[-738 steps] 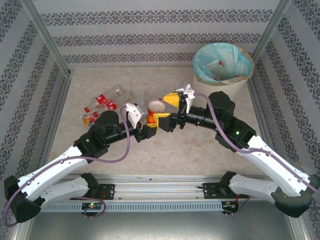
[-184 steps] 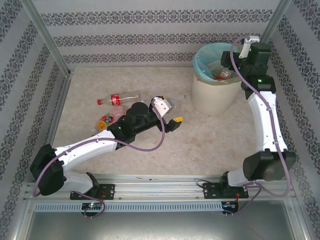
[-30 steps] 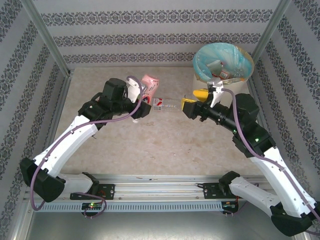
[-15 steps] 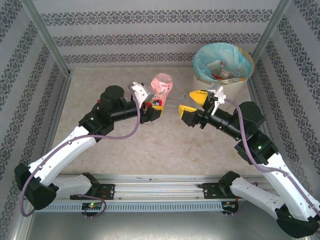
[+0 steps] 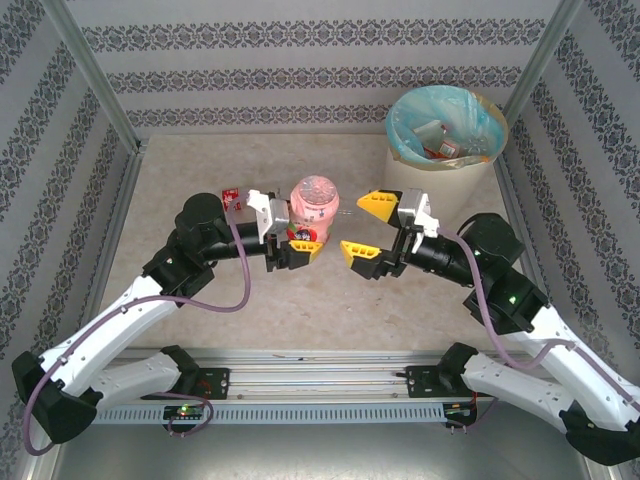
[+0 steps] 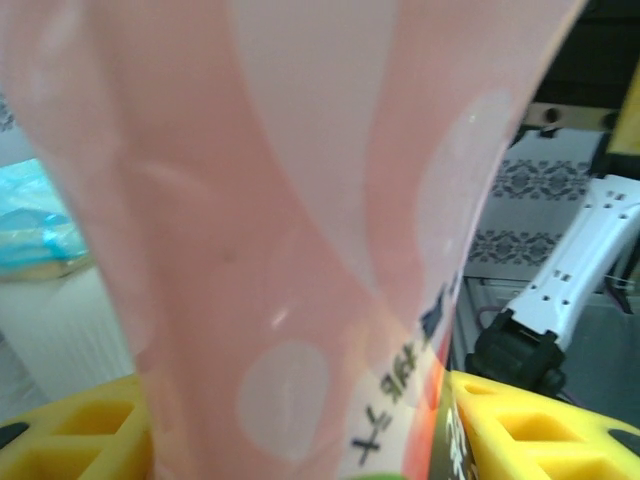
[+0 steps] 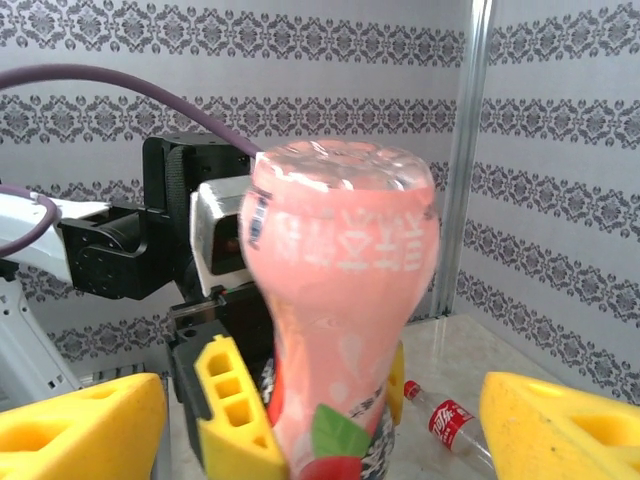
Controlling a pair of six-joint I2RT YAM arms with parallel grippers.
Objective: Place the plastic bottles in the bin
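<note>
Jaws of the left gripper [image 5: 300, 245] squeeze the pink bottle [image 5: 315, 200] low down, and it stands straight up. Just right of the pink bottle, the right gripper [image 5: 370, 228] faces it, spread wide. The bin [image 5: 497, 120] sits farther right and behind.

Beige marbled table top [image 5: 330, 300] spreads across the middle, a few dark specks on it. Round it, three wallpapered walls in grey damask bands: back wall [image 5: 320, 70] at the far side, left wall [image 5: 50, 200], right wall [image 5: 600, 200]. Two slanted metal posts frame the far corners, one left [image 5: 97, 80], one right [image 5: 540, 60]. At the near edge runs an aluminium rail [image 5: 320, 378], a white slotted strip [image 5: 320, 412] just nearer, then a plain grey metal sheet [image 5: 320, 450]. The right wrist view catches the same wallpaper [image 7: 300, 60] and a post [image 7: 470, 150].
</note>
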